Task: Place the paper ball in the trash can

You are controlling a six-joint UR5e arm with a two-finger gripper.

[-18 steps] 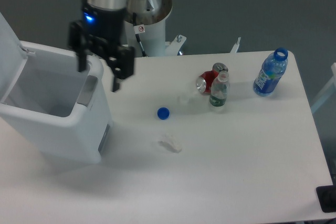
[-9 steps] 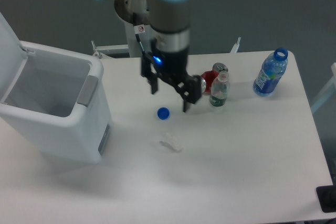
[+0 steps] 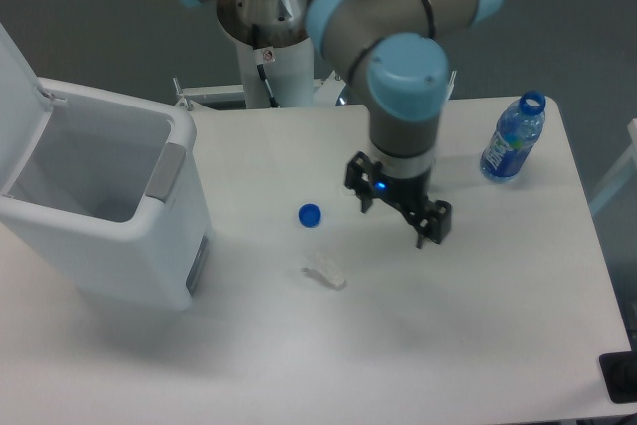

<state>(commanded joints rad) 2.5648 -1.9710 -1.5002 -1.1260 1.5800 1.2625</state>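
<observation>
Arm is reached out over mid-table; gripper (image 3: 394, 224) is hung well above the table, pointed down, just right of the blue cap (image 3: 310, 214). Jaws are seen spread apart, released; nothing is seen held betw. them.

Paper ball: not made out anywhere in view. None is seen on the bare table, none in the visible part of the bin. Judged likely to be hidden under the wrist/gripper, since that patch of table is blocked from the camera. Cannot be confirmed.

Whitish flat scrap (image 3: 324, 273) is lying below and left of the gripper, apart from it. It is not taken for the target, being too flat and long.

Trash can (image 3: 119, 246) is set at the left table edge, well apart from the gripper. Lid (image 3: 12, 62) is swung up and back, so the mouth is left open for a drop from above. Grey latch panel is faced toward the arm.

Blue bottle (image 3: 513, 136) is stood upright near the far right corner, capped, clear of the work path.

Step in hand, as judged: approach for the pick, with jaws pre-opened so they can be lowered around the wad. Task is judged at an early stage; nothing gripped yet.

Risks noted: the wad is light and may be nudged aside by a fingertip; the cap and scrap are near enough to be caught by mistake.
</observation>
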